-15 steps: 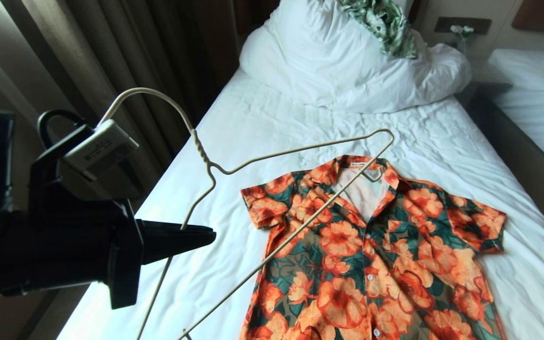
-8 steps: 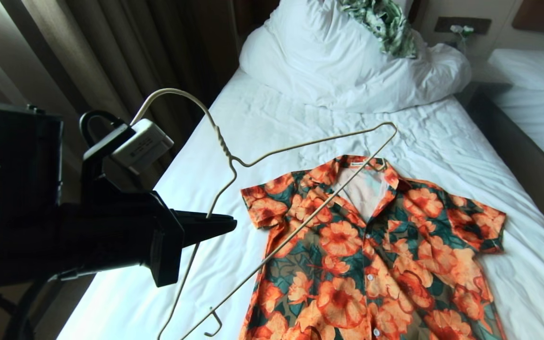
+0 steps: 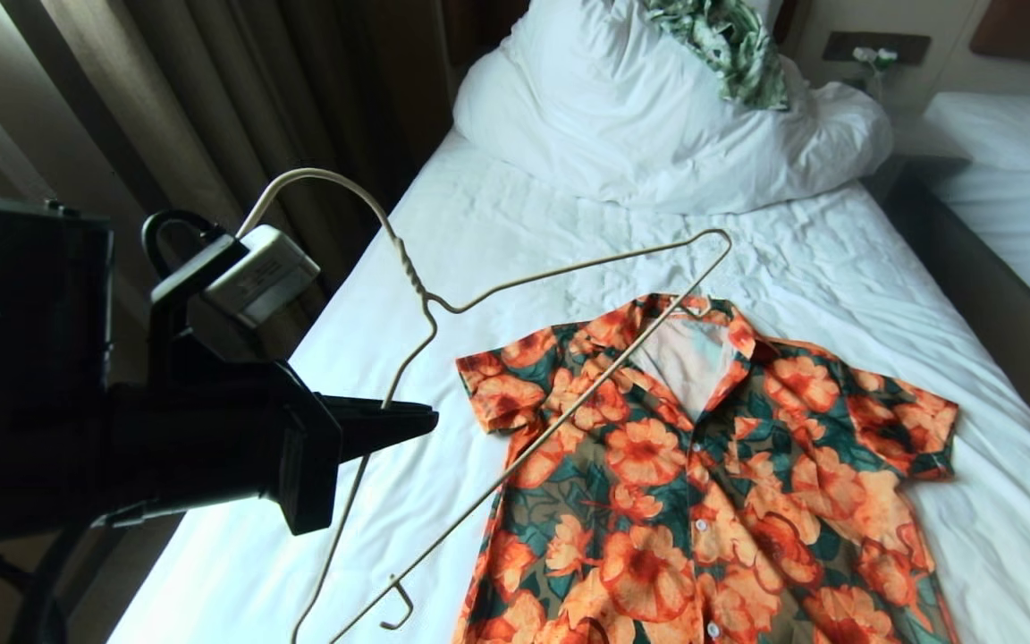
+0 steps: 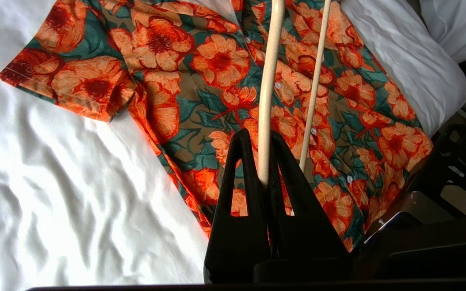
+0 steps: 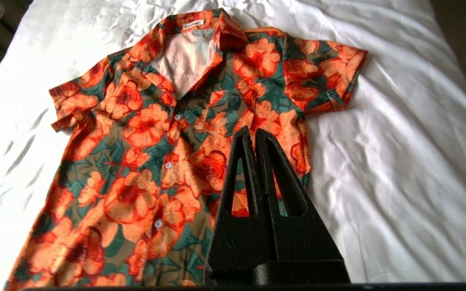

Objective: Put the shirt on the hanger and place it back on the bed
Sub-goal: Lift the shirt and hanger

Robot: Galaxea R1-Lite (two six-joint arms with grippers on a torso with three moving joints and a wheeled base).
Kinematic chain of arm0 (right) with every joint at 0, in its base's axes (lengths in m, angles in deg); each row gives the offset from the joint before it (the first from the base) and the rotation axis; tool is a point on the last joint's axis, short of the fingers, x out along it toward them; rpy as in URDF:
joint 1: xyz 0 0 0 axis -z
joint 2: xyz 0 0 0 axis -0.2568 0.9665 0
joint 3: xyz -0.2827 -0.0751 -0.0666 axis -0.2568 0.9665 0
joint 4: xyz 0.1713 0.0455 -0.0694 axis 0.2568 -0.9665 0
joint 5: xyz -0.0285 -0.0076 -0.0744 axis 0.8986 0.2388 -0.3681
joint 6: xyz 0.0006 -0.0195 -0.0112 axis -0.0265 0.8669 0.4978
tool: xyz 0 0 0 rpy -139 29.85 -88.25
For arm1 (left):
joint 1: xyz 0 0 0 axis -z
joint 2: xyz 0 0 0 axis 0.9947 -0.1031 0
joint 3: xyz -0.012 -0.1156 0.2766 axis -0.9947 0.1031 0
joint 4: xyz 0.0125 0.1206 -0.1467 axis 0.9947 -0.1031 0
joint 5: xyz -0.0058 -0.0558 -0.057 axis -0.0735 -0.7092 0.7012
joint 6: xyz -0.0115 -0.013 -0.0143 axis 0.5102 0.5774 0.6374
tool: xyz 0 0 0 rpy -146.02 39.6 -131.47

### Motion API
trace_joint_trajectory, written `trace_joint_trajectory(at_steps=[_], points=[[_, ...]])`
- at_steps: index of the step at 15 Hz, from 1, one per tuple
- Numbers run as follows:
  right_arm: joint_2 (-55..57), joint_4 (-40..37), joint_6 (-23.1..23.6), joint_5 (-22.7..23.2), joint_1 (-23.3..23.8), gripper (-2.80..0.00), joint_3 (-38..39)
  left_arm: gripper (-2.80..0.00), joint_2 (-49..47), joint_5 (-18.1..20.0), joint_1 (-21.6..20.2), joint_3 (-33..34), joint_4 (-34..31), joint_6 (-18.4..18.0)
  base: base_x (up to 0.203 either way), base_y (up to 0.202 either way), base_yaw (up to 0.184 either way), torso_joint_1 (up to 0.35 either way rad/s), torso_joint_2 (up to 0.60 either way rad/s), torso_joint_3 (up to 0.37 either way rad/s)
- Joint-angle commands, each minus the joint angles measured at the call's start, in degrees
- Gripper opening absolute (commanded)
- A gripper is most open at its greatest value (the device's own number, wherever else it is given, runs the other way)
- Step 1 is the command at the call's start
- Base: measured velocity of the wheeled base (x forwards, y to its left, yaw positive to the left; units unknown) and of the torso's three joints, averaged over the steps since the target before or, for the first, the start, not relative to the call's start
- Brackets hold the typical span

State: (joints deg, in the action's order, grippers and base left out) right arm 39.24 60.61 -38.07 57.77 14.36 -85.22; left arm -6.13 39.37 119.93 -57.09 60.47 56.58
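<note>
Hanger (image 3: 443,376) had edged over the shirt (image 3: 712,483), far corner now above the collar; left gripper (image 3: 417,419) kept pinching one wire side. Shirt lay flat, buttoned, on the bed (image 3: 497,224). Right gripper (image 5: 254,135), jaws pressed together, hovered over it. Threading not begun.

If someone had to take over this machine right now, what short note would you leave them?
Left gripper: shut on the hanger, gripping one sloping side and holding it in the air over the bed, its far corner above the shirt's collar.
Right gripper: shut, holding nothing, above the shirt.
Shirt: flat on the bed, face up, collar open, mostly buttoned.
Done: hanger picked up.
Left: get the hanger inside the shirt, then lay both on the bed.
</note>
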Motion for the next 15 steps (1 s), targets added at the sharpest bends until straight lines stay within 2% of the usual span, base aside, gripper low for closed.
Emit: trace_joint_trajectory(at_steps=[1,5,7,9,15], points=[[12.26,-0.01,-2.27,0.09,-0.01,-2.8,-3.82,-2.8,0.39,-0.49,-0.08,0.24,0.0,-0.04,0.0,0.0,0.0,0.0,0.0,0.0],[30.27,-0.11,-9.39,0.56,-0.01,-2.8,-12.72,-2.8,1.77,-1.3,0.22,0.1,-0.36,-0.13,0.0,0.0,0.0,0.0,0.0,0.0],[40.85,-0.23,-11.41,0.65,-0.1,-2.8,-17.91,-2.8,2.15,-3.34,0.81,0.33,-0.34,-0.13,0.0,0.0,0.0,0.0,0.0,0.0],[51.31,-0.47,-13.43,0.65,-0.21,-2.8,-23.44,-2.8,2.15,-3.79,0.71,0.48,-0.12,-0.13,0.0,0.0,0.0,0.0,0.0,0.0],[76.89,-11.1,-17.98,0.17,-2.54,-2.8,-49.52,-2.8,0.31,-3.79,0.8,0.51,1.23,-0.22,0.0,0.0,0.0,0.0,0.0,0.0]])
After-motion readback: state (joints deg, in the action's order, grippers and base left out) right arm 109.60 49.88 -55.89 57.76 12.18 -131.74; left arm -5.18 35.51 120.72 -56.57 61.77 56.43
